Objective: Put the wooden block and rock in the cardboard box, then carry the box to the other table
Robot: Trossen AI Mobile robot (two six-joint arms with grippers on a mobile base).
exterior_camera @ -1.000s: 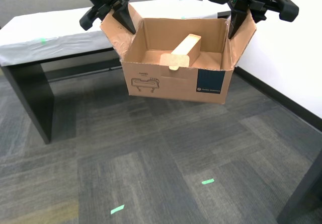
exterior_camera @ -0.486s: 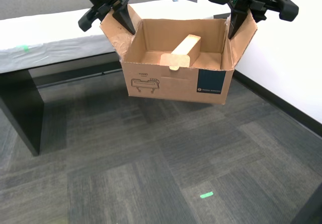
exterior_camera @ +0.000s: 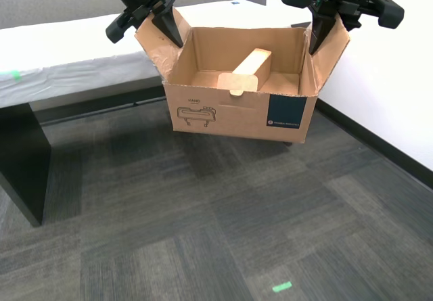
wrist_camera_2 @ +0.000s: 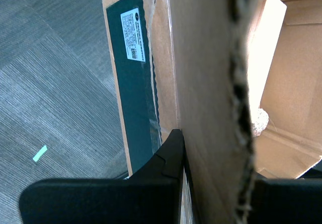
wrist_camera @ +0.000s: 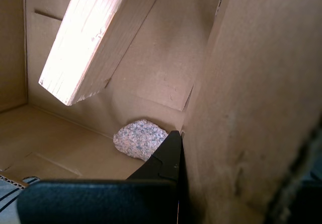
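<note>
The cardboard box [exterior_camera: 223, 108] hangs in the air over the carpet, held by its two side flaps. My first gripper [exterior_camera: 166, 24] is shut on the flap at the exterior view's left, my second gripper [exterior_camera: 316, 34] on the flap at the exterior view's right. The wooden block [exterior_camera: 247, 71] leans tilted inside the box. The first wrist view looks into the box [wrist_camera: 261, 108] past my first gripper [wrist_camera: 236, 173] at the block [wrist_camera: 95, 38] and the rock [wrist_camera: 140, 138] on the bottom. The second wrist view shows my second gripper [wrist_camera_2: 216, 173] clamping the flap [wrist_camera_2: 211, 83], with the rock [wrist_camera_2: 259, 122] just visible. The other table [exterior_camera: 67, 51], cloth-draped, stands behind.
The table's dark leg [exterior_camera: 20, 159] stands at the exterior view's left, with a green tape mark [exterior_camera: 10, 75] on the cloth. A white wall [exterior_camera: 392, 98] with a dark baseboard runs along the exterior view's right. Grey carpet carries a green tape mark [exterior_camera: 282, 287].
The whole scene has shifted, so the camera has moved: the table leg and floor tape slid in view. The box and both arms keep their place in view.
</note>
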